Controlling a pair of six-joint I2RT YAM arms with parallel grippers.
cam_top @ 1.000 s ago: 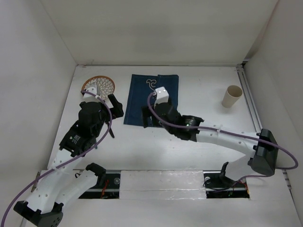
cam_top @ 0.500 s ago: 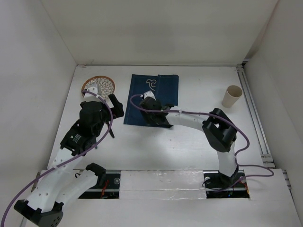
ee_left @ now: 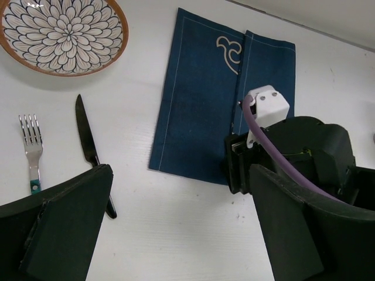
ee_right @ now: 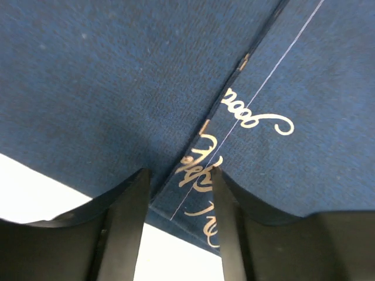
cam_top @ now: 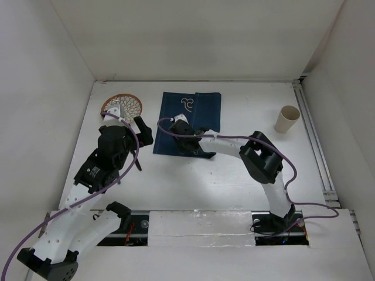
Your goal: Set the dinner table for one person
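Observation:
A navy placemat (cam_top: 190,120) with a folded-over right part lies at the back middle of the white dinner table (cam_top: 234,170). My right gripper (cam_top: 190,151) is down at the mat's near edge. In the right wrist view its fingers (ee_right: 132,216) stand apart on either side of the fold's edge (ee_right: 199,152), with a gap showing between them. My left gripper (ee_left: 181,234) hangs wide open above bare table left of the mat, holding nothing. A patterned plate (ee_left: 61,35), a fork (ee_left: 32,149) and a knife (ee_left: 91,152) lie to the left.
A beige cup (cam_top: 287,119) stands upright at the right of the table. White walls close in the back and both sides. The right arm's elbow (cam_top: 261,155) is folded over the table's middle right.
My right arm folded at the elbow and its gripper shifted slightly left over the mat's near edge, its jaws narrowing round the fold. The left arm has not moved.

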